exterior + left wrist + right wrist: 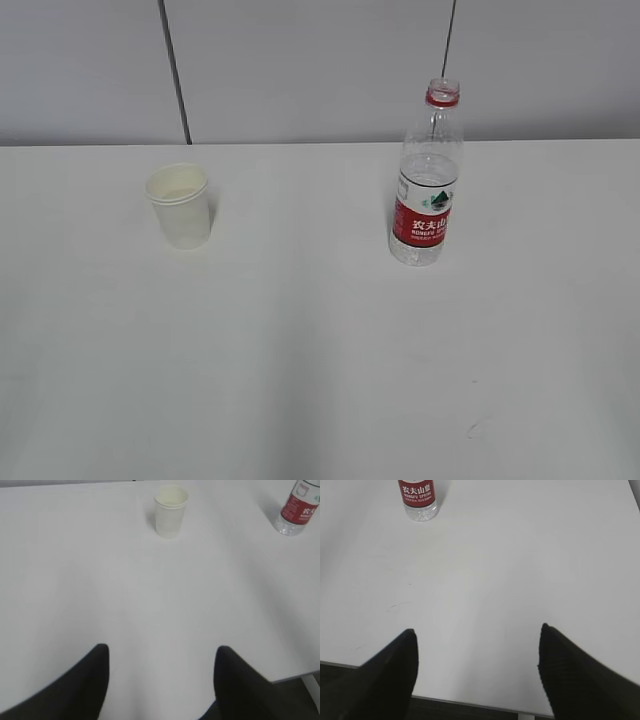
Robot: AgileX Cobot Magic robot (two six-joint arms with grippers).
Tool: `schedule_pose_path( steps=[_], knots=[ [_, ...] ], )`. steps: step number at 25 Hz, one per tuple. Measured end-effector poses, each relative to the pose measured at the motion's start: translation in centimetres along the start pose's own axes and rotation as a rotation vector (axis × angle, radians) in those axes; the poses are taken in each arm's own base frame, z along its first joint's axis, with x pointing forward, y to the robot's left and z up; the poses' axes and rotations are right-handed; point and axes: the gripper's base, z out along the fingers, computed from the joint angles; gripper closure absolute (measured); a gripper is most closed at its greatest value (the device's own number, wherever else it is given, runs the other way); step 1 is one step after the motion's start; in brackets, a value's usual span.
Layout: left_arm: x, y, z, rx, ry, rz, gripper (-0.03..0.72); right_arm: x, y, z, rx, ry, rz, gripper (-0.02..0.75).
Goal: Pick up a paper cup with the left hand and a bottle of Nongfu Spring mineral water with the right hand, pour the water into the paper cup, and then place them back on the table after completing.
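Left hand hangs high over near worktop edge, jaws spread wide, empty, pointed at paper cup. Cup stands upright at far left, well apart from the bottle, likely so each arm gets its own reach. Bottle upright, uncapped, water low. Right hand also back at the edge, jaws wide, holding nothing.

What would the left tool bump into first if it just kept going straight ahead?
Probably the paper cup: it stands ahead of the open left tool, slightly right of centre, with bare table between. Depth is unclear.
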Motion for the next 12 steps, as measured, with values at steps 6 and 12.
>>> schedule_pose_path(
  steps=[6, 12],
  knots=[
    [0.00, 0.00, 0.38, 0.001, -0.016, 0.006, 0.272, -0.01, 0.01, 0.11, 0.000, -0.005, -0.002, 0.184],
    [0.00, 0.00, 0.38, 0.001, -0.016, 0.006, 0.272, -0.04, 0.01, 0.11, 0.002, -0.008, -0.001, 0.184]
  ],
)
